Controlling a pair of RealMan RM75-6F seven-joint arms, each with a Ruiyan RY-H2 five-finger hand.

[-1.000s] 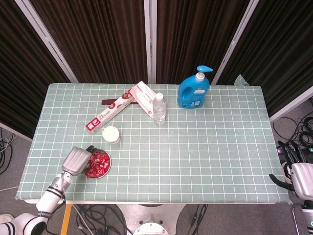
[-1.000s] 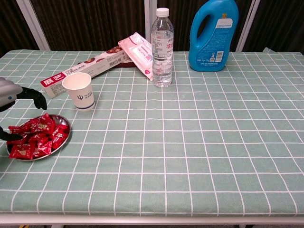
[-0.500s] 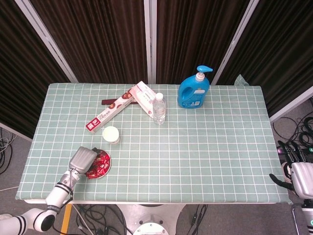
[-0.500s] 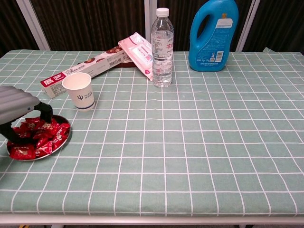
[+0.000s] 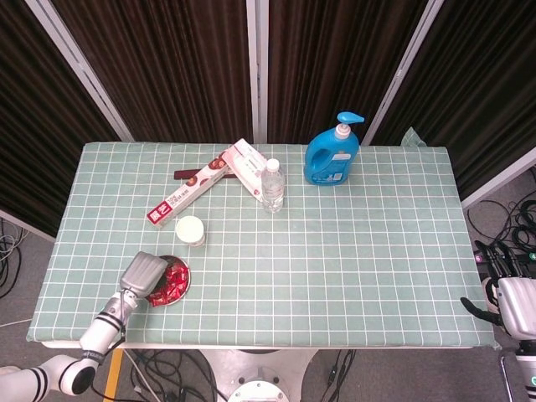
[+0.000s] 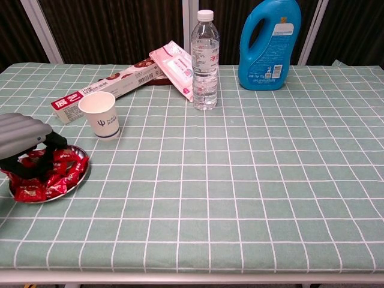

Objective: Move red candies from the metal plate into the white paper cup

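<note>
The metal plate (image 5: pixel 186 285) (image 6: pixel 83 175) lies near the table's front left corner, heaped with red candies (image 5: pixel 171 283) (image 6: pixel 61 167). My left hand (image 5: pixel 142 273) (image 6: pixel 23 133) hangs over the plate's left half with its dark fingers (image 6: pixel 56 141) down among the candies; the hand's back hides whether any candy is gripped. Just behind the plate stands the white paper cup (image 5: pixel 190 229) (image 6: pixel 99 114), upright, its inside partly visible in the chest view. Off the table's right edge, my right hand (image 5: pixel 509 303) holds nothing, its fingers apart; only the head view shows it.
A long red-and-white box (image 5: pixel 188 194) (image 6: pixel 108 87) and a pink-white packet (image 5: pixel 247 166) (image 6: pixel 177 66) lie behind the cup. A water bottle (image 5: pixel 272 186) (image 6: pixel 205 60) and a blue detergent bottle (image 5: pixel 332 155) (image 6: pixel 269 42) stand at the back middle.
My left hand has lowered over the plate, its fingers sinking into the candies. The right hand has not moved.
</note>
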